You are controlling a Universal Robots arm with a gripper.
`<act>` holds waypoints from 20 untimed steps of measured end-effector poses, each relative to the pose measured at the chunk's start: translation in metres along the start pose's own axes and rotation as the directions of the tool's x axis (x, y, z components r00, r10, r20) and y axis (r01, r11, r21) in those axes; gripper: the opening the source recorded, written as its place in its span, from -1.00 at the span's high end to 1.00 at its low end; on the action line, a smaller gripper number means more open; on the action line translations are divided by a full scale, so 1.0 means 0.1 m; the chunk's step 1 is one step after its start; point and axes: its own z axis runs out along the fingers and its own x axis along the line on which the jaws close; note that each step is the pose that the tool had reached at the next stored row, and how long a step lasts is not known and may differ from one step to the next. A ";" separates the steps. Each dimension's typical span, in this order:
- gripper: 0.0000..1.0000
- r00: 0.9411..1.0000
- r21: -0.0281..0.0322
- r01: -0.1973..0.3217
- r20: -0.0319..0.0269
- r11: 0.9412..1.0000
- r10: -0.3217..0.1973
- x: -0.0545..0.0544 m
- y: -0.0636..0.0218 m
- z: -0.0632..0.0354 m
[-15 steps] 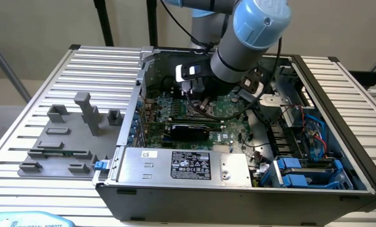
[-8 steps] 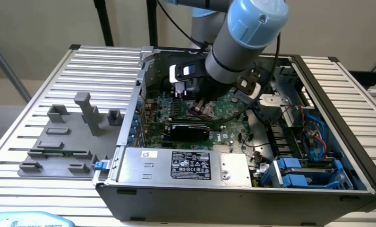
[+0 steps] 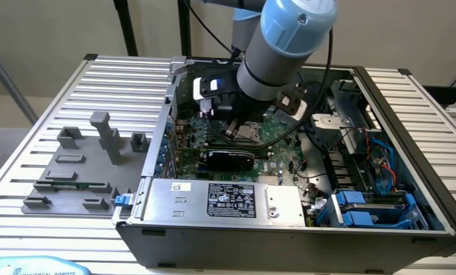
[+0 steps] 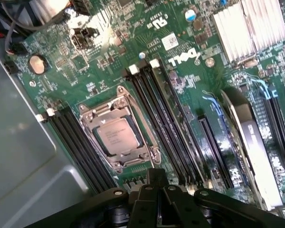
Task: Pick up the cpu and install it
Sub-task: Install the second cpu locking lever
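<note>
the arm [image 3: 278, 51] reached down into the open computer case [image 3: 289, 229], which lay on the slatted metal surface [image 3: 75, 91] with its side panel off. the hand [image 4: 157, 197] hung low over the green motherboard [image 4: 180, 85], its dark fingers [image 4: 149, 187] pressed together with nothing between them. just beyond the fingertips sat the cpu [image 4: 117, 136], lying flat in its socket [image 4: 118, 133] with the silvery top facing up and some printed lettering on it (too small for me to read). the metal frame of the socket stood around the chip on all sides, and the chip looked level within it. the hand was not touching the cpu, only near it, on the side of the socket away from the round coin battery [image 4: 36, 63].

long black memory slots [image 4: 166, 118] ran on either side of the socket, and a finned heatsink [image 4: 244, 28] sat further across the board. in the exterior view, the grey plastic fixture blocks [image 3: 83, 166] stood on the surface by the case's side, toward the surface's far edge from the drive bays, and the power supply [image 3: 228, 200] with its label filled the near end of the case.
</note>
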 end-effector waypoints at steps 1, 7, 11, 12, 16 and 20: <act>0.79 1.000 0.000 0.000 0.000 1.000 0.000 -0.01 -0.011 0.004; 0.79 1.000 0.001 0.000 0.000 1.000 0.000 -0.02 -0.022 0.064; 0.79 1.000 0.001 0.000 0.000 1.000 0.000 -0.02 -0.034 0.148; 0.79 1.000 0.001 0.000 0.000 1.000 0.000 -0.01 -0.037 0.171; 0.79 1.000 0.001 0.000 0.000 1.000 0.000 -0.03 -0.043 0.246; 0.79 1.000 0.000 0.000 0.001 1.000 0.000 -0.04 -0.039 0.313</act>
